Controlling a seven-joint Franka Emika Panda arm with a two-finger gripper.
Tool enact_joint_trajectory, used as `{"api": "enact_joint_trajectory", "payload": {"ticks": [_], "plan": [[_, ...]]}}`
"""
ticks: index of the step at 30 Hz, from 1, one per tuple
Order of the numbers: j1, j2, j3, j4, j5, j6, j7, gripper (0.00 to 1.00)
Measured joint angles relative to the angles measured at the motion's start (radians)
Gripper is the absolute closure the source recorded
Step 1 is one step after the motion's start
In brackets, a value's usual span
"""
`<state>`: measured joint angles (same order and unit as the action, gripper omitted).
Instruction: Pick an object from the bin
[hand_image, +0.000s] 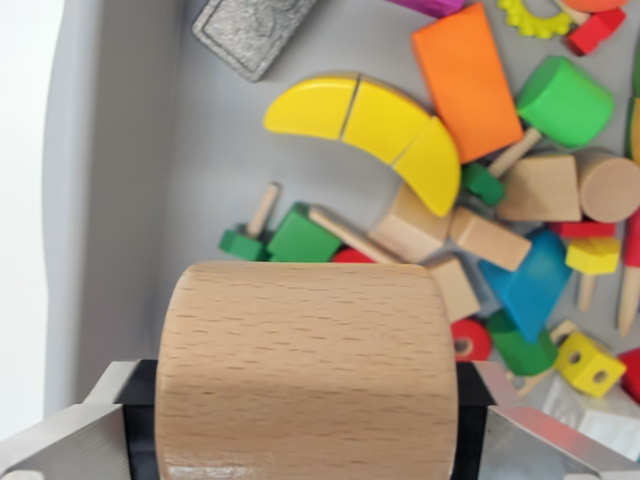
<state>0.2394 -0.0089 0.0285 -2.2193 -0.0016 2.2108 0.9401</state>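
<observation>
A large plain wooden cylinder (305, 365) fills the lower middle of the wrist view, lying sideways between my gripper (305, 430) fingers. The fingers (60, 445) press against its two flat ends, so the gripper is shut on it. The cylinder sits above the grey bin floor (200, 170), hiding what lies under it. Behind it lies a yellow toy banana (375, 125) cut in three segments.
The bin's grey wall (110, 180) runs down the wrist view's left. Several toys crowd the right: an orange block (465, 80), a green cylinder (563, 100), wooden blocks (540, 188), a blue wedge (530, 280), and green pegs (300, 238); a grey embossed piece (255, 30) lies at the top left.
</observation>
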Motion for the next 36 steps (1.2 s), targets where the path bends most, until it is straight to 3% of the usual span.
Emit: {"api": "enact_joint_trajectory", "payload": {"ticks": [17,36], "plan": [[0.000,-0.038,0.000,0.046,0.001,-0.085,-0.001,1.00],[0.000,-0.039,0.000,0.049,0.001,-0.091,-0.001,1.00]]}}
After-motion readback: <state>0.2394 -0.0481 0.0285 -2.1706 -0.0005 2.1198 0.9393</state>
